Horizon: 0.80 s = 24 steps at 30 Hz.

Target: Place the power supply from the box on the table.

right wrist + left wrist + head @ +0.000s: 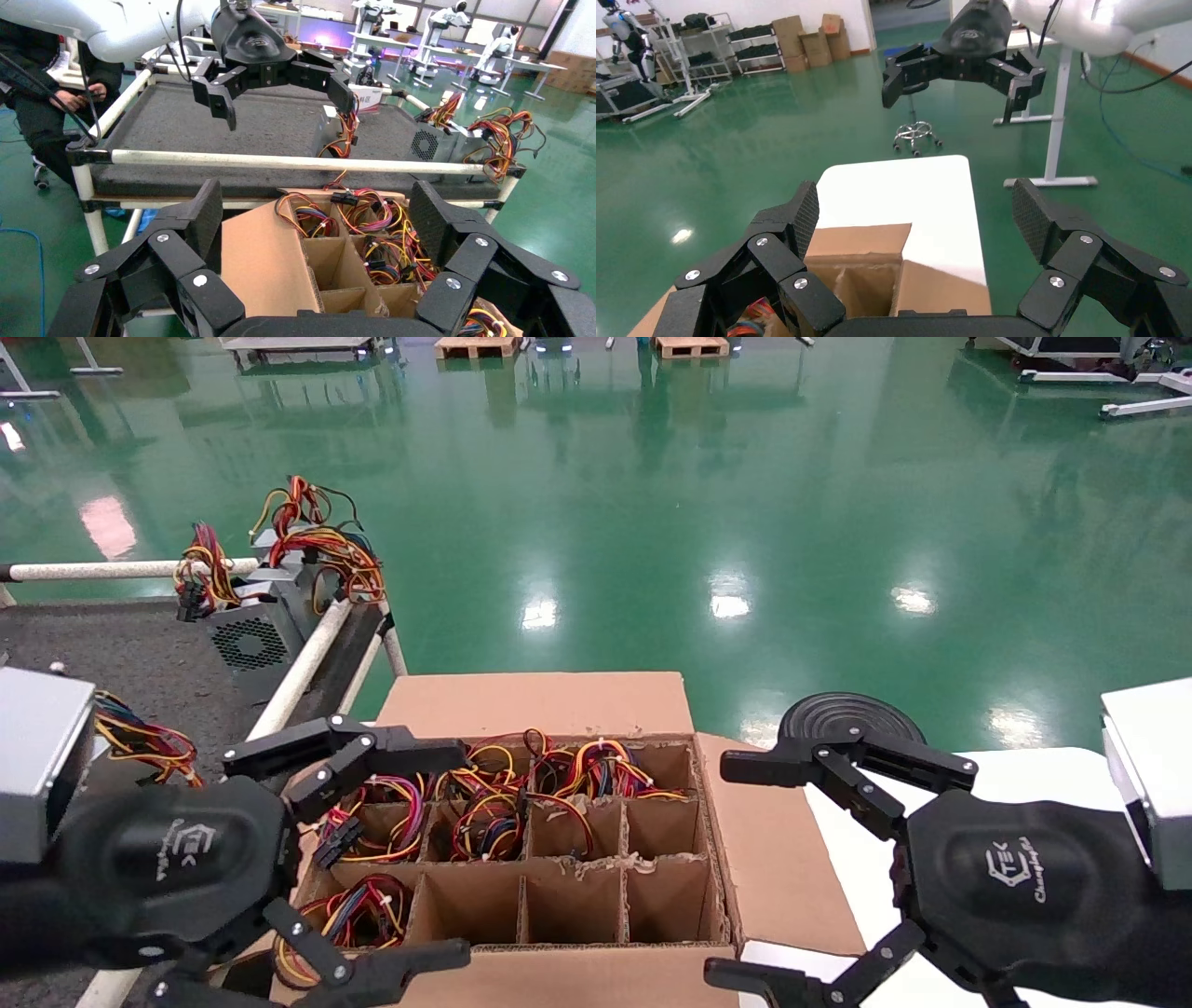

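Observation:
The brown cardboard box [773,859] stands in front of me, its divider cells partly filled with power supplies, of which only red, yellow, black, blue and purple wire bunches [484,812] show. My left gripper [463,848] hangs open over the box's left side and holds nothing. Over the box's right flap my right gripper [718,870] is open and empty too. Three silver-grey power supplies [256,626] lie on the dark grey table [140,654] at the left. The right wrist view shows the box [267,260] between my right gripper's [316,210] fingers. The left wrist view shows the box's corner [863,246] below my left gripper [916,210].
White tubular rails [298,672] edge the table beside the box. The box sits on a smooth white tabletop [1024,775], with a black round disc [843,714] behind it. More loose wires [140,738] lie on the table by my left arm. A person [28,84] sits beyond the table.

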Each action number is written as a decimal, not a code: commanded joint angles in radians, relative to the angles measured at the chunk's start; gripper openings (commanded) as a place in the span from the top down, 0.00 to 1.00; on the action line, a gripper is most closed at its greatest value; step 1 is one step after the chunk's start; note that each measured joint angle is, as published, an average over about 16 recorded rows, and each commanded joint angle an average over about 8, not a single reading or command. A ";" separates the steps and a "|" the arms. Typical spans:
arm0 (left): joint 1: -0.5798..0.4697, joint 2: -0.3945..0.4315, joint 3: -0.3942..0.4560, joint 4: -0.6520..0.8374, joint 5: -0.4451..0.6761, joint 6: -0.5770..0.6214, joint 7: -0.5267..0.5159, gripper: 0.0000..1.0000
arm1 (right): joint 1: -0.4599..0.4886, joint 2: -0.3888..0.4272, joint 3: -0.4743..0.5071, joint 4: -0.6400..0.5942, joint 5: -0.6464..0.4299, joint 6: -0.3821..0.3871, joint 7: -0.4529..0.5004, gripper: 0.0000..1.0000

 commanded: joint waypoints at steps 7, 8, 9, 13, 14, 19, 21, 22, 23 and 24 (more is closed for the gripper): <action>-0.093 -0.043 0.079 -0.013 0.095 0.024 0.002 0.00 | 0.000 0.000 0.000 0.000 0.000 0.000 0.000 1.00; -0.113 -0.047 0.095 -0.015 0.116 0.030 -0.001 0.00 | 0.000 0.000 0.000 0.000 0.000 0.000 0.000 1.00; -0.134 -0.051 0.112 -0.016 0.137 0.036 -0.004 0.00 | 0.000 0.000 0.000 0.000 0.000 0.000 0.000 1.00; -0.216 -0.055 0.182 -0.016 0.222 0.056 -0.020 0.00 | 0.000 0.000 0.000 0.000 0.000 0.000 0.000 1.00; -0.235 -0.055 0.200 -0.014 0.242 0.060 -0.024 0.00 | 0.000 0.000 0.000 0.000 0.000 0.000 0.000 1.00; -0.320 -0.055 0.283 0.003 0.321 0.076 -0.040 0.00 | 0.000 0.000 0.000 0.000 0.000 0.000 0.000 1.00; -0.350 -0.053 0.314 0.013 0.344 0.080 -0.045 0.00 | 0.000 0.000 0.000 0.000 0.000 0.000 0.000 1.00; -0.364 -0.053 0.329 0.019 0.355 0.082 -0.048 0.00 | 0.000 0.000 0.000 0.000 0.000 0.000 0.000 1.00; -0.376 -0.052 0.343 0.024 0.364 0.084 -0.050 0.00 | 0.000 0.000 0.000 0.000 0.000 0.000 0.000 1.00; -0.387 -0.052 0.356 0.030 0.371 0.086 -0.052 0.00 | 0.000 0.000 0.000 0.000 0.000 0.000 0.000 1.00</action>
